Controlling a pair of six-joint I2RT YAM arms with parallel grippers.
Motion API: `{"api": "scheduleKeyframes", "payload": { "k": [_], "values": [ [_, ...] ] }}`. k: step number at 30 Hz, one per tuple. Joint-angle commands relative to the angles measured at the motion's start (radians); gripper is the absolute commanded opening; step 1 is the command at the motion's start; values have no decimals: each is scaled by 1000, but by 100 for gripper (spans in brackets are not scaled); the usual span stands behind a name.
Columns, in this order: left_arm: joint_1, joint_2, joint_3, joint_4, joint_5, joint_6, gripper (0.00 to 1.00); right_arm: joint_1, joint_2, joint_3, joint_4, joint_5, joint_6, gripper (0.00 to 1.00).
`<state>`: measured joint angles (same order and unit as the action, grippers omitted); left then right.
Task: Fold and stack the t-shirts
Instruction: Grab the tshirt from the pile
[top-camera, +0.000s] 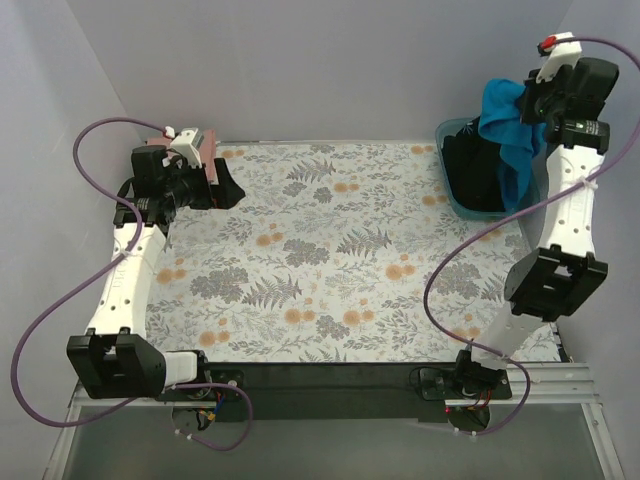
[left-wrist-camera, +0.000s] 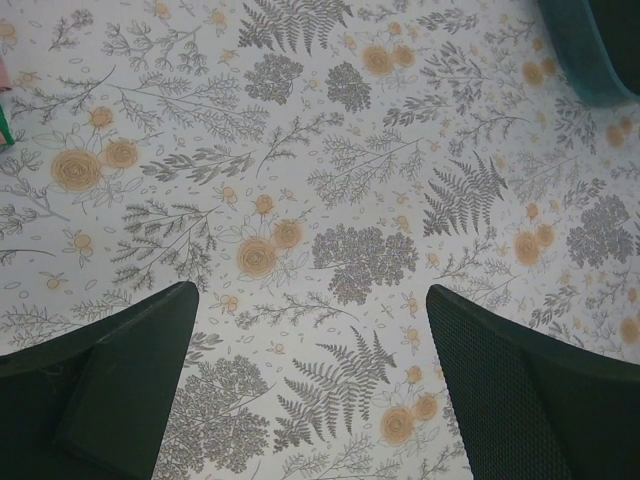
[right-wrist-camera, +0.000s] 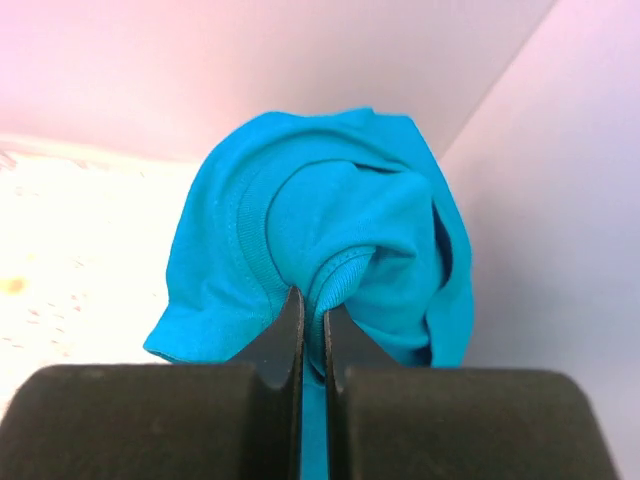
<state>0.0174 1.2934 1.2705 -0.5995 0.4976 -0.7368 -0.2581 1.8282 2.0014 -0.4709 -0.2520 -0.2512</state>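
My right gripper (top-camera: 522, 105) is shut on the teal-blue t-shirt (top-camera: 508, 125) and holds it bunched and hanging above the blue tub (top-camera: 458, 203) at the back right. In the right wrist view the tee's ribbed collar (right-wrist-camera: 335, 270) is pinched between my closed fingers. A black t-shirt (top-camera: 472, 165) lies inside the tub. My left gripper (top-camera: 226, 186) is open and empty over the floral covering at the back left; its fingers (left-wrist-camera: 110, 385) stand wide apart above bare cloth. A folded pink t-shirt (top-camera: 205, 150) lies behind the left wrist. A sliver of what is likely a green tee is in view at the left edge of the left wrist view.
The floral table covering (top-camera: 330, 250) spreads over the whole table between the arms. Grey walls close the back and both sides. The tub's corner (left-wrist-camera: 590, 50) shows at the top right of the left wrist view. Purple cables loop beside each arm.
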Motion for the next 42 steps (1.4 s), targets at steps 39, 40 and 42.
{"api": "scheduleKeyframes", "payload": {
  "k": [39,40,42],
  "values": [
    [-4,10,50,-34,-5,-16,98,19,-24,-50,509,419,-194,1],
    [-4,12,52,-34,-2,-16,98,8,-32,-38,520,427,-194,1],
    [-4,17,50,-28,-2,-19,98,0,-41,-6,529,430,-201,1]
  ]
}}
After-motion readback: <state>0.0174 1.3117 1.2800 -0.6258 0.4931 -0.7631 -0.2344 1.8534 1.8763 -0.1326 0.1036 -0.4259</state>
